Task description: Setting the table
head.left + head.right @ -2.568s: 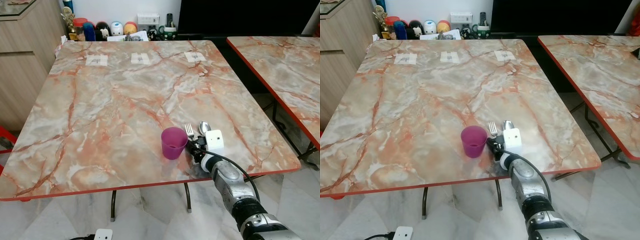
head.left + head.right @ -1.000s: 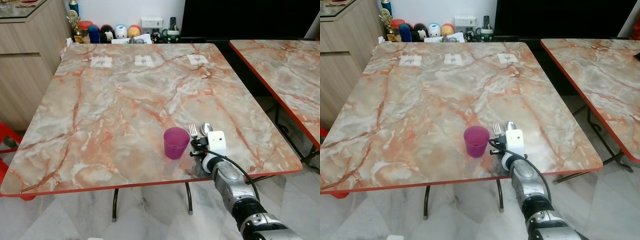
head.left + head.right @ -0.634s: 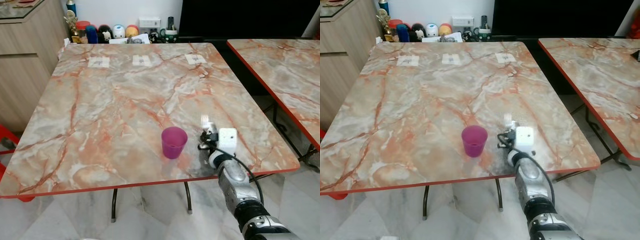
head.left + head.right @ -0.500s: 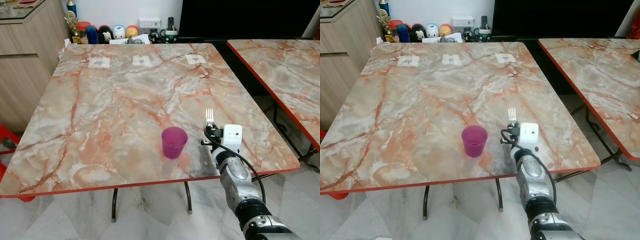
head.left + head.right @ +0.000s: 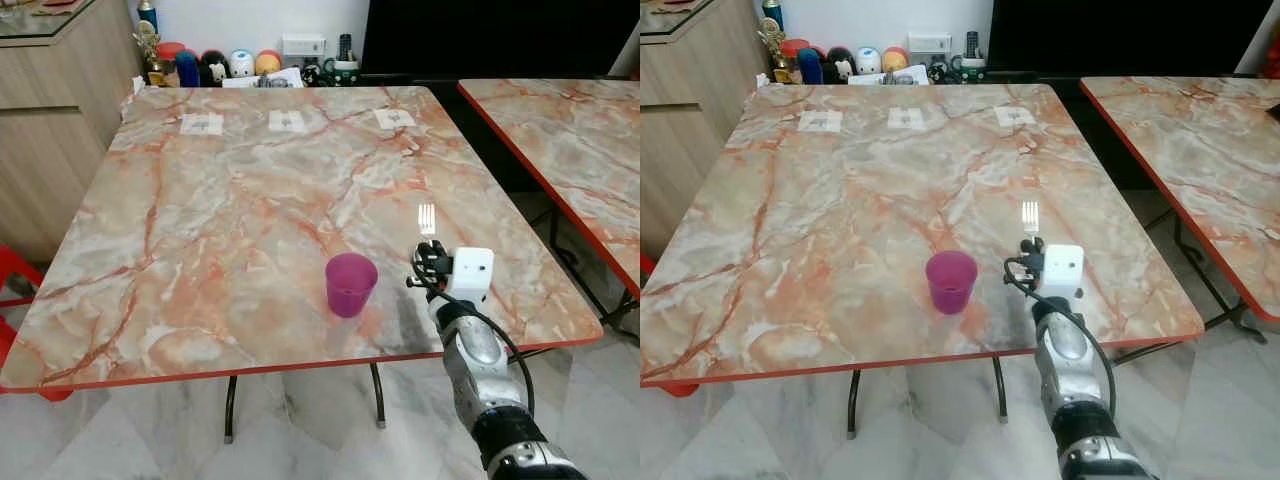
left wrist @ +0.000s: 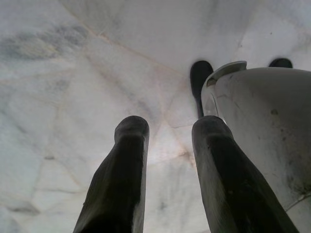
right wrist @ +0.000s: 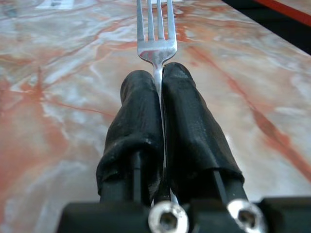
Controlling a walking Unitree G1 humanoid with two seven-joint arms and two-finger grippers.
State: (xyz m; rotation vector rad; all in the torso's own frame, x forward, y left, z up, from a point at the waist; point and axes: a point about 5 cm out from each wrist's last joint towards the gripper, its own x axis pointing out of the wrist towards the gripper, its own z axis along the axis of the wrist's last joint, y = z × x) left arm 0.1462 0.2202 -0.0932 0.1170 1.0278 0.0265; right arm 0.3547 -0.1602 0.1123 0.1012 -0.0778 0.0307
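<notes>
A purple cup (image 5: 351,284) stands upright near the front edge of the marble table (image 5: 230,220). To the right of the cup, my right gripper (image 5: 428,256) is shut on the handle of a silver fork (image 5: 427,217). The fork is held clear of the tabletop with its tines pointing away from me. In the right wrist view the fork (image 7: 156,29) sticks out from between the two pressed-together fingers (image 7: 136,111). My left gripper (image 6: 170,127) hangs low over the pale marble floor, fingers apart and holding nothing.
A second marble table (image 5: 560,130) stands to the right across a narrow gap. A wooden cabinet (image 5: 40,120) is at the left. Bottles and figurines (image 5: 210,65) line the far wall. Three white labels (image 5: 288,121) are taped near the table's far edge.
My right gripper has lifted the fork from beside the cup and carried it right and a little farther away. The cup has stayed put. The camera has shifted slightly.
</notes>
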